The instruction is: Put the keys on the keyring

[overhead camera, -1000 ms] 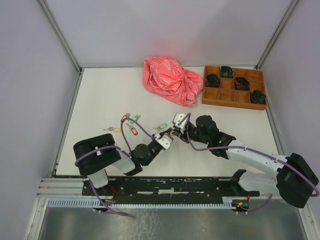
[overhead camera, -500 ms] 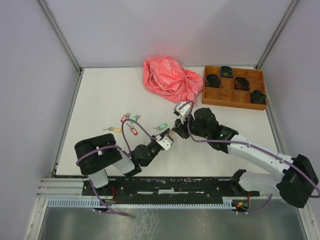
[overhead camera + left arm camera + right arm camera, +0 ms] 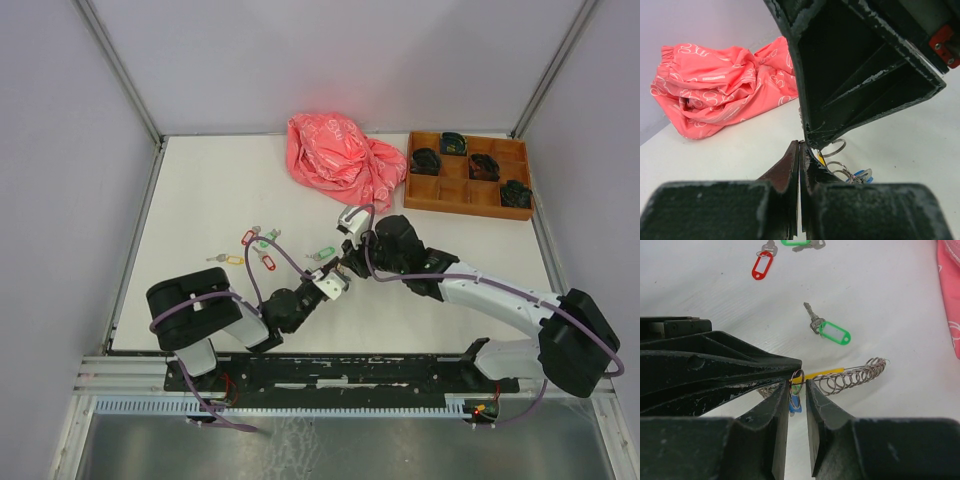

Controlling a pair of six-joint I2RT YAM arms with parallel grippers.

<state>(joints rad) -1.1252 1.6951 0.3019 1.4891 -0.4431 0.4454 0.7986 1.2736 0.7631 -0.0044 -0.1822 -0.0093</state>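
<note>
Left gripper (image 3: 799,150) clamped shut on keyring (image 3: 855,375) at its yellow band.
Meets right gripper (image 3: 798,385), parted narrowly round the blue key (image 3: 795,405); cannot tell whether gripped. Green key (image 3: 834,333) just beyond.

I count two robot arms (image 3: 490,295), one keyring (image 3: 852,376) and six keys: two red-tagged (image 3: 248,238), two green-tagged (image 3: 320,253), one yellow-tagged (image 3: 231,260), one blue-tagged (image 3: 795,405). One pink bag (image 3: 340,160). One wooden tray (image 3: 468,208), four black bundles (image 3: 425,159).
</note>
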